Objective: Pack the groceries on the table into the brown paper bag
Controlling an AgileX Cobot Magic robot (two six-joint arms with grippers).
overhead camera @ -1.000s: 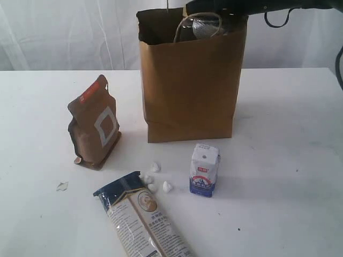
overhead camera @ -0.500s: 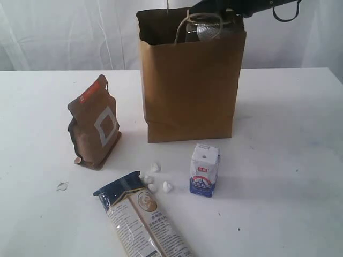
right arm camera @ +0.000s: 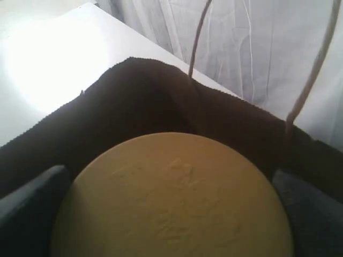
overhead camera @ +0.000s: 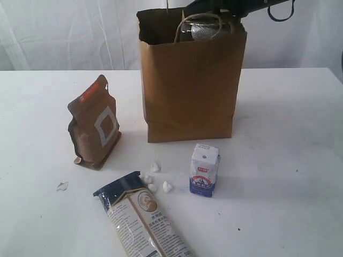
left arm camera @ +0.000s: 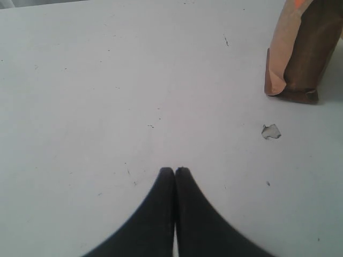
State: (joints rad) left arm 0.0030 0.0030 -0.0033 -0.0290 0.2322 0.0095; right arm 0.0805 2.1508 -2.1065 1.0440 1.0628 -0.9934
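Exterior: the brown paper bag (overhead camera: 190, 80) stands on the counter (overhead camera: 289, 160), tan-lidded clear jar (overhead camera: 199, 28) at its mouth. Left wrist: left hand (left arm camera: 174, 172) pressed together over the counter, near the brown red-labelled pouch (left arm camera: 300, 53). The right wrist shows the right hand (right arm camera: 171, 211) pinching the jar.

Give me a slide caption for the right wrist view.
Right gripper holds the tan-lidded jar over the open bag.

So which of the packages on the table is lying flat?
The noodle packet: it lies flat along its length, while the pouch and the carton both stand upright.
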